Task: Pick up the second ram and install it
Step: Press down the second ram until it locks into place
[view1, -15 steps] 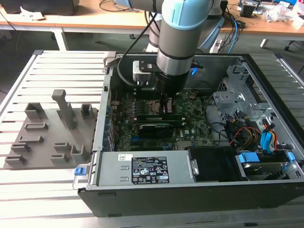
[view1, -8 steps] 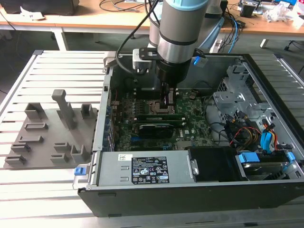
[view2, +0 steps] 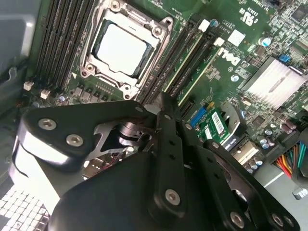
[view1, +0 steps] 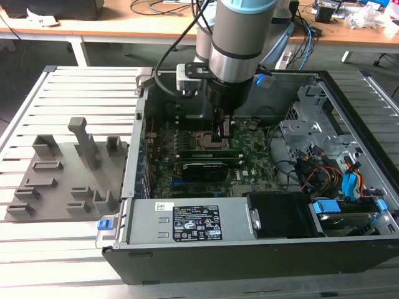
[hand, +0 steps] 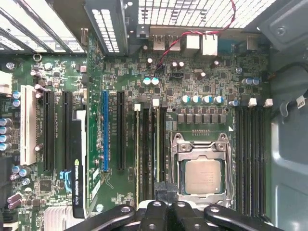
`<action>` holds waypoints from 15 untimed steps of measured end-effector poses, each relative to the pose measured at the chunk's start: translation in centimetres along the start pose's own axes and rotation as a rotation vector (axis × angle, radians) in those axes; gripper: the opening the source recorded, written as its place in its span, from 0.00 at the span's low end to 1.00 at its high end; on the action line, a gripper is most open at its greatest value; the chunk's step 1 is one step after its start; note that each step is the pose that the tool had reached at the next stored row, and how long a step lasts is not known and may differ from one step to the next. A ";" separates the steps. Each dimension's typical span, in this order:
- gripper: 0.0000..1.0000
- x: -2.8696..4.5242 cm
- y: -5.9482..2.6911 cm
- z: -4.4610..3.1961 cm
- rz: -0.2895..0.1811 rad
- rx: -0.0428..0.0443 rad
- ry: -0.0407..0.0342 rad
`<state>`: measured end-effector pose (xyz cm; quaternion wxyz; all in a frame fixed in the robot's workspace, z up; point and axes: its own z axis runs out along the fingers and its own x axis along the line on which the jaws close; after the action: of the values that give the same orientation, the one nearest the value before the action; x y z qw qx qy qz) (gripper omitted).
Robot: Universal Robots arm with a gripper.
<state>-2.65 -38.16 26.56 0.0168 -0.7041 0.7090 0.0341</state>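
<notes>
- Exterior view: the black pincer (view1: 222, 138) reaches down into the open grey computer case (view1: 349, 249), over the memory slots beside 2 seated long thin green memory sticks (view1: 209, 156).
- Second wrist view: the pincer (view2: 163, 103) looks clenched above the black slots (view2: 185, 60); it is not gripping the second ram.
- First wrist view: green sticks stand in slots (hand: 157, 149) beside the silver processor socket (hand: 203, 175). I judge such a stick light, stiff and fragile, best held by its long edges.

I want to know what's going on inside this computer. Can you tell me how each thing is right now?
computer case: lying flat, side open.
processor: bare, clamped in its socket.
second ram: standing in a slot beside the socket; can't tell if it's clicked in.
graphics card: plugged into its slot.
gripper: right over the ram slots.
</notes>
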 end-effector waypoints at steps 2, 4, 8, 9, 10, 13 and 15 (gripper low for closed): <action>0.11 0.01 -1.39 0.17 0.000 -0.0033 0.0013; 0.11 0.03 -2.01 0.57 0.000 -0.0051 0.0013; 0.11 0.16 -4.03 2.53 0.000 -0.0078 0.0015; 0.11 0.19 -4.18 3.00 0.001 -0.0078 0.0014; 0.11 0.21 -4.19 3.17 0.001 -0.0079 0.0014; 0.11 0.24 -4.21 3.48 0.000 -0.0079 0.0023; 0.11 0.24 -4.22 3.58 0.000 -0.0079 0.0016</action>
<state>1.48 -38.17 22.87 0.0134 -0.7041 0.7091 0.0363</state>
